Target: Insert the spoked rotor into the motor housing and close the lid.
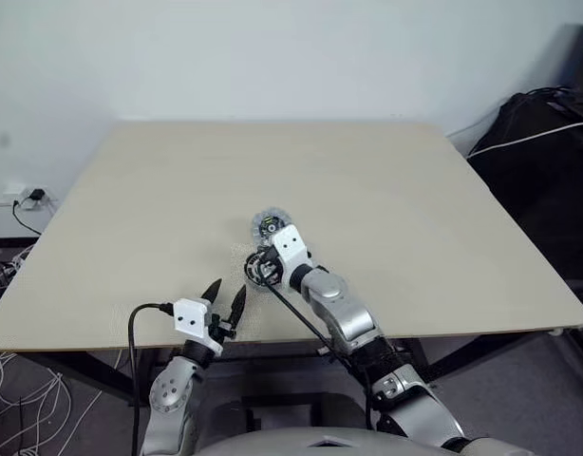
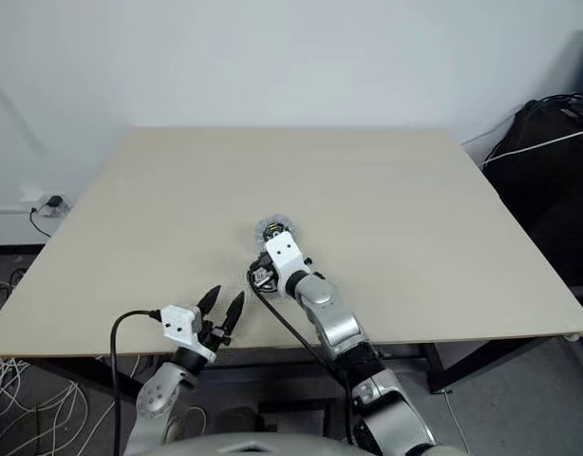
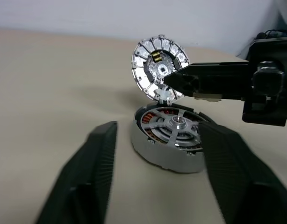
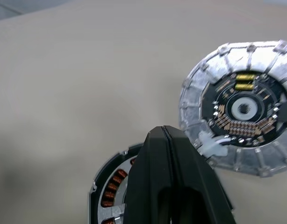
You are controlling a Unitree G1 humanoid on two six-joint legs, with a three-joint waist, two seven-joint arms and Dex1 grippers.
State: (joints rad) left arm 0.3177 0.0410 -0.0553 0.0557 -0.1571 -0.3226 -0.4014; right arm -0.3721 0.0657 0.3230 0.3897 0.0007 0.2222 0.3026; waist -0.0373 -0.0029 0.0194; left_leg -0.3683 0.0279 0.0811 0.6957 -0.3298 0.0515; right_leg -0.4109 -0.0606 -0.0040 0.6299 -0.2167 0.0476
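The motor housing lies on the table with the spoked rotor seated inside it, copper windings showing around the spokes. Its lid stands upright at the housing's far rim, its ribbed inner face with a dark centre turned toward me. My right gripper is shut and empty, its tip at the lid's inner face; I cannot tell whether it touches. In the right wrist view the shut fingers sit above the housing, beside the lid. My left gripper is open and empty near the table's front edge, short of the housing.
The beige table is bare around the motor. A black bag with a white cable lies beyond the table's right side. A wall socket and cables are at the left, below table height.
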